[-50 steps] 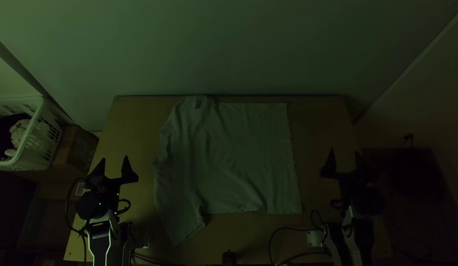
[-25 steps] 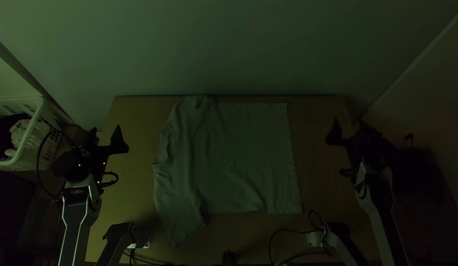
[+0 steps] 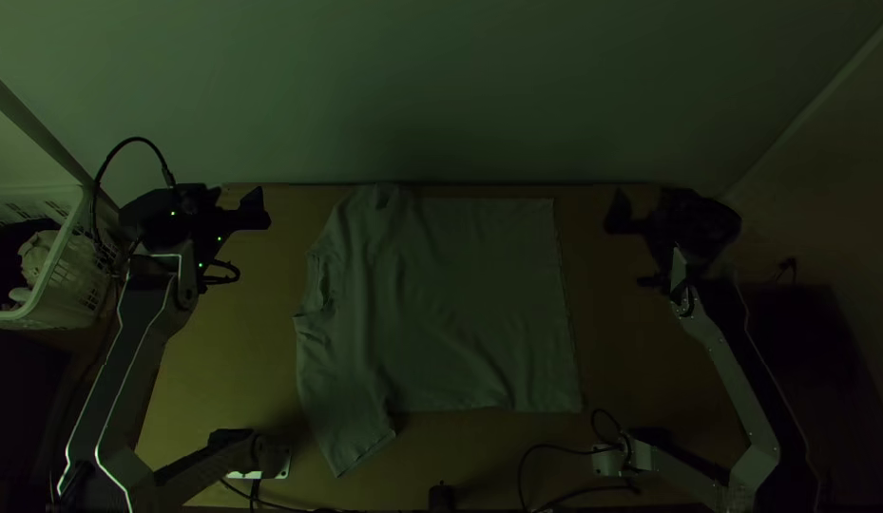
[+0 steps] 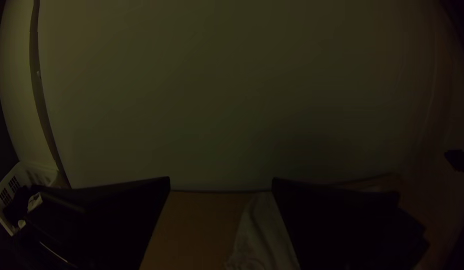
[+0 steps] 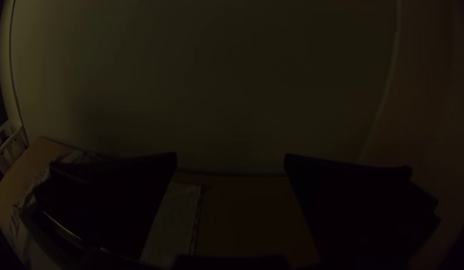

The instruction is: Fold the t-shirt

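My left gripper [image 3: 234, 201] is over the table's far left corner, left of the shirt; in the left wrist view my left gripper [image 4: 221, 184] stands open with a wide gap. Toward the far right corner is my right gripper [image 3: 641, 204]; the right wrist view shows my right gripper [image 5: 231, 156] open too, with nothing between its fingers. The light t-shirt [image 3: 460, 304] lies spread on the table, its hem side to the right, its collar and sleeves to the left. One sleeve [image 3: 351, 432] points toward the near edge. Neither gripper touches the cloth.
A white basket [image 3: 66, 256] holding cloth items stands beyond the table's left side. Behind the far edge rises a pale wall [image 3: 441, 95]. Cables [image 3: 555, 445] and a small dark object [image 3: 442, 497] lie near the front edge of the wooden table [image 3: 612, 313].
Both arms have extended up the picture toward the table's far edge, the grippers going from beside the shirt's near half to the far corners. The shirt has stayed put.
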